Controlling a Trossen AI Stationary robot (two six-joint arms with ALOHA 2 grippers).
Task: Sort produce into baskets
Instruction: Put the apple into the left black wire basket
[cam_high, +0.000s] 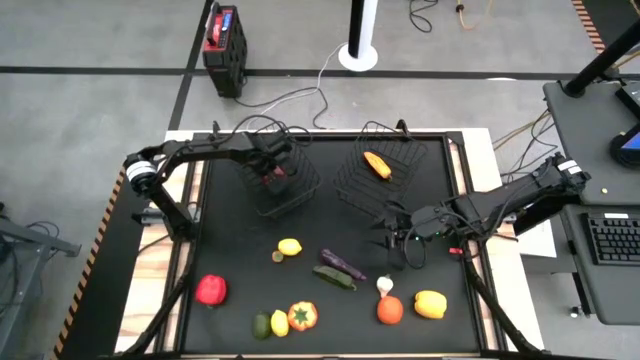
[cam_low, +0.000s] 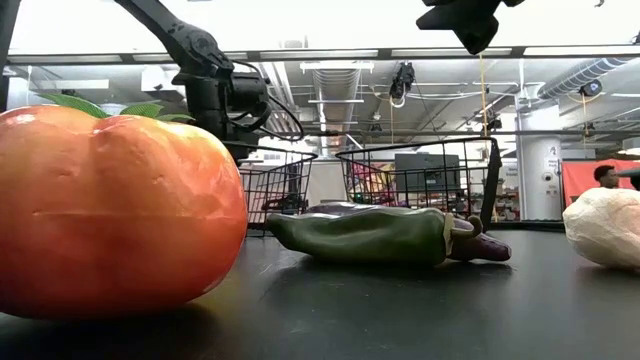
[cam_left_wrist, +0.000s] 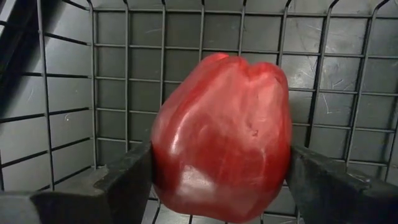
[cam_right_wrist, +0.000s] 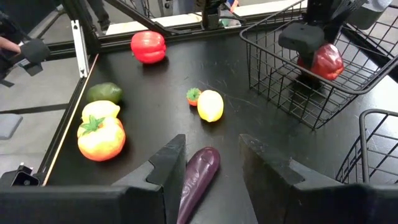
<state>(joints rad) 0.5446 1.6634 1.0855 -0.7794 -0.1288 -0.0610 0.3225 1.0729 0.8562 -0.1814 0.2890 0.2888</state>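
Nearest along the front edge of the worktop (cam_high: 470, 250) sit the loose pieces: a red pepper (cam_high: 211, 289), an orange-yellow tomato (cam_high: 302, 316), an orange fruit (cam_high: 390, 310) and a yellow pepper (cam_high: 430, 303). Just behind them the right end effector (cam_right_wrist: 210, 163) hangs high, fingers parted and empty, well above and to the right of the eggplant (cam_right_wrist: 198, 175). The eggplant's long axis lies to the left of the fingers, so I'd judge a shift left, then a descent and squeeze would catch it; this arm is clearly the nearer one. Farther back, the left end effector (cam_left_wrist: 221, 180) is inside the left basket (cam_high: 285, 190), clamped on a red pepper-like fruit (cam_left_wrist: 221, 137). The right basket (cam_high: 355, 185) holds a carrot (cam_high: 377, 165).
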